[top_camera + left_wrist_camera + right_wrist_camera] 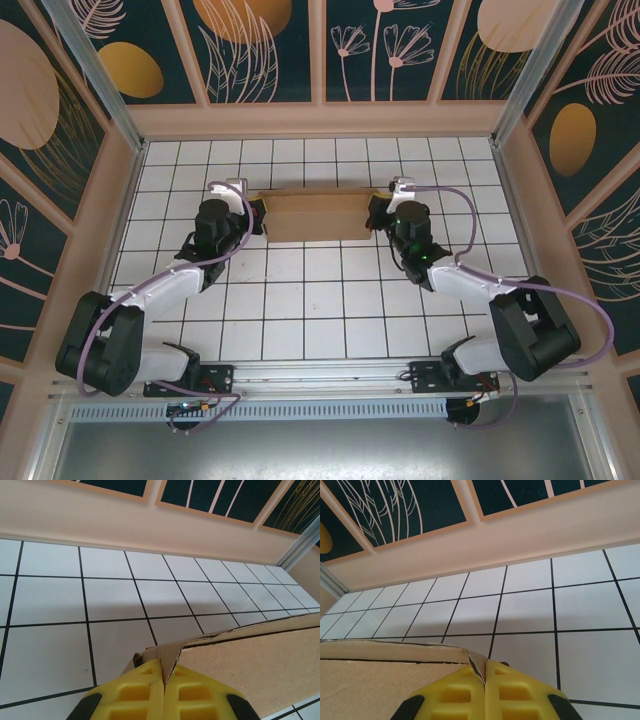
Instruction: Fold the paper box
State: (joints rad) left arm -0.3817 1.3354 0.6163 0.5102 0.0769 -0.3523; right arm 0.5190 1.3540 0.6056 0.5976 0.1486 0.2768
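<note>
Looking from above, the paper box (315,215) lies as a long brown strip on the far half of the white tiled surface (300,310), ringed by dark leaf-painted panels (270,50). The left hand (258,217) grips its left end and the right hand (372,213) its right end. At the left wrist, yellow fingers (135,692) are clamped on a cardboard corner. At the right wrist, the fingers (520,692) pinch the opposite corner, with a pale wall (520,540) beyond the tiles.

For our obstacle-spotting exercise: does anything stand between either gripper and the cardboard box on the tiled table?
Nothing visible does. The left gripper and the right gripper are each shut directly on one end of the paper box, with the cardboard edge pinched at their tips.
</note>
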